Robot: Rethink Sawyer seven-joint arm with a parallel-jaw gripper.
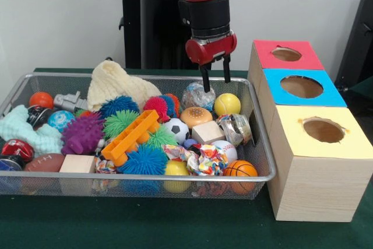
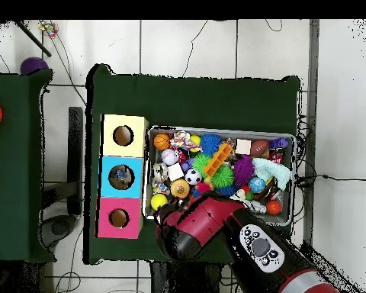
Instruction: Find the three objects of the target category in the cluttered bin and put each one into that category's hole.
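Note:
My gripper point(image 1: 217, 84) hangs open and empty over the far right corner of the wire bin point(image 1: 263, 161). Its two black fingers point down just above a crumpled silvery ball point(image 1: 197, 95) and a yellow ball point(image 1: 227, 104). Beside the bin stand three wooden boxes, each with a round hole: a pink-topped box point(image 1: 265, 51), a blue-topped box point(image 1: 274, 86) and a yellow-topped box point(image 1: 291, 138). In the overhead view the red arm point(image 2: 209, 225) hides the gripper at the bin's corner point(image 2: 149, 207) nearest the pink box point(image 2: 106, 219).
The bin is packed: a soccer ball point(image 1: 176, 127), a small basketball point(image 1: 239, 168), a football point(image 1: 44, 162), spiky balls in blue point(image 1: 144, 160), green point(image 1: 119, 122) and purple point(image 1: 81, 133), two wooden blocks point(image 1: 208, 132), an orange toy ladder point(image 1: 129, 137) and a cream knit hat point(image 1: 116, 83).

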